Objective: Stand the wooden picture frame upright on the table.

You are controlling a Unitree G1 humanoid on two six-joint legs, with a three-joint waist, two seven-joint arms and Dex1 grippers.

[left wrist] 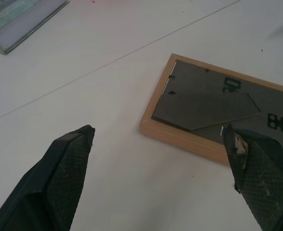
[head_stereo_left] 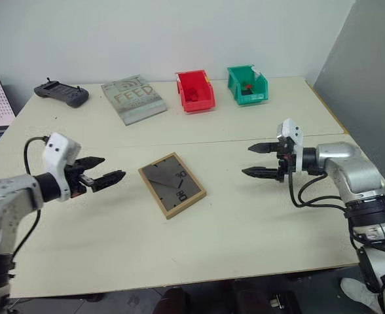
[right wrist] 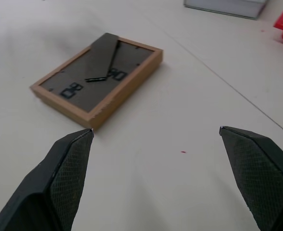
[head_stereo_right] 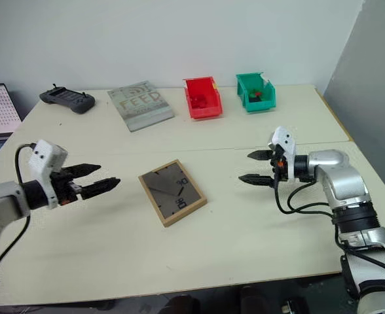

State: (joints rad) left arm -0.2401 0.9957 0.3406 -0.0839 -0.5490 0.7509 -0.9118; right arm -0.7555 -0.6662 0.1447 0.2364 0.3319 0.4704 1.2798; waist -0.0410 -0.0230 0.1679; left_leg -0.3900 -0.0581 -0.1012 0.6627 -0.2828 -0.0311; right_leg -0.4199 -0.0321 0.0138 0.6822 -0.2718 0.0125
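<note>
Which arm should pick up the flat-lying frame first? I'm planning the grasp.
Left, probably. The left tool hovers open nearer the wooden picture frame, close to its edge; the right tool, also open, sits farther off.

Bright, even overhead light washes the cream flat bench (head_stereo_left: 245, 216); shadows are faint and soft. Wrist views show the black end effector fingers (left wrist: 59, 183) up close.

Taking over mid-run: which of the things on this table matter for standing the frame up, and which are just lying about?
Job:
- wooden picture frame, lying back-up
- table
- left hand, open
- right hand, open

Lying about:
- grey FEED book
- black controller
- red bin
- green bin
</note>
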